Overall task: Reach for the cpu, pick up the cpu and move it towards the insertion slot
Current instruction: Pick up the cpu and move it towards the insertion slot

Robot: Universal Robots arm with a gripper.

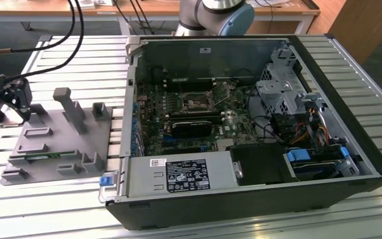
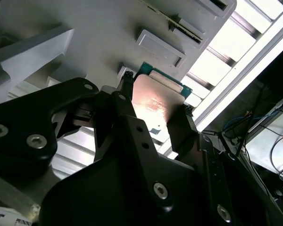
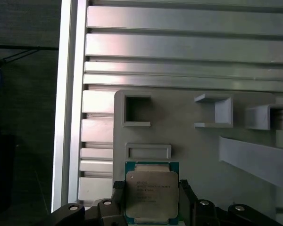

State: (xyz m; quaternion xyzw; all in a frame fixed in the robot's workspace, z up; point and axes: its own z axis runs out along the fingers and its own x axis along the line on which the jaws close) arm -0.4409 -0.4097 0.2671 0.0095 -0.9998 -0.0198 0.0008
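The cpu (image 3: 151,187), a square chip with a silver top plate and a green rim, sits between my two black fingers (image 3: 118,194) in both wrist views. My gripper (image 3: 151,197) is shut on the cpu (image 2: 155,101), one finger on each of two opposite edges, just over the grey fixture plate (image 3: 198,155). In the exterior view my gripper (image 1: 13,105) stands at the far corner of that plate (image 1: 58,144) on the exterior view's left. The insertion slot (image 1: 196,103), a square metal-framed socket, lies on the motherboard inside the open computer case (image 1: 244,199), well off to the exterior view's right.
The grey plate carries raised posts (image 1: 68,107), pockets and a narrow green circuit strip (image 1: 42,155). Everything rests on a ribbed aluminium table (image 1: 78,64). The case's left wall (image 1: 133,94) rises between plate and motherboard. Black cables (image 1: 71,30) hang above my gripper. Black memory slots lie beside the socket.
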